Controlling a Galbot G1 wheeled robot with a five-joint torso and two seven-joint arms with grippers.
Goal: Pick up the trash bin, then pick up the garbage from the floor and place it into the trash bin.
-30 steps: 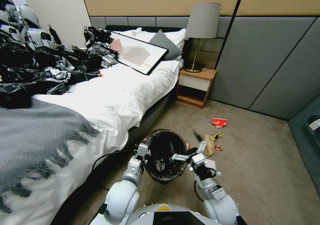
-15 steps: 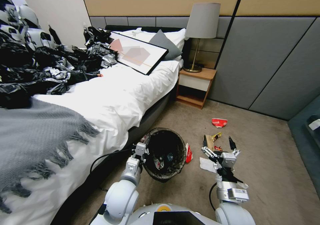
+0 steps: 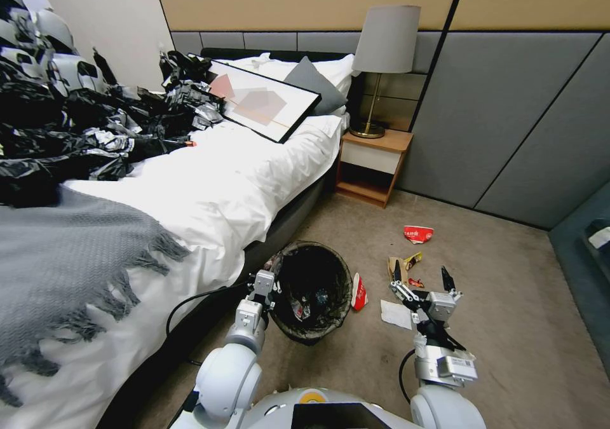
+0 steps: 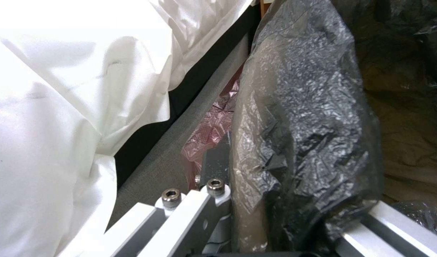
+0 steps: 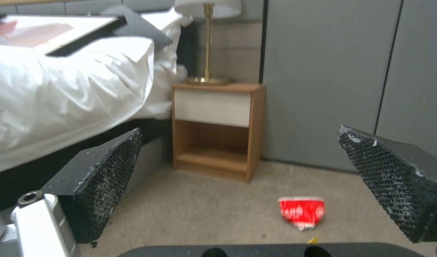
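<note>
Beside the bed (image 3: 210, 194), the trash bin (image 3: 312, 292) hangs off the carpet with your left gripper (image 3: 270, 287) clamped on its bag-lined rim (image 4: 304, 142); keep that hold level. Your right gripper (image 3: 422, 276), jaws spread wide and empty, hovers just off the bin's far side from the bed, above the brown paper (image 3: 398, 267) and snack wrappers (image 3: 414, 260). Lower it straight over one piece. A red cup (image 5: 302, 212) lies farther out, toward the nightstand (image 3: 372, 165).
</note>
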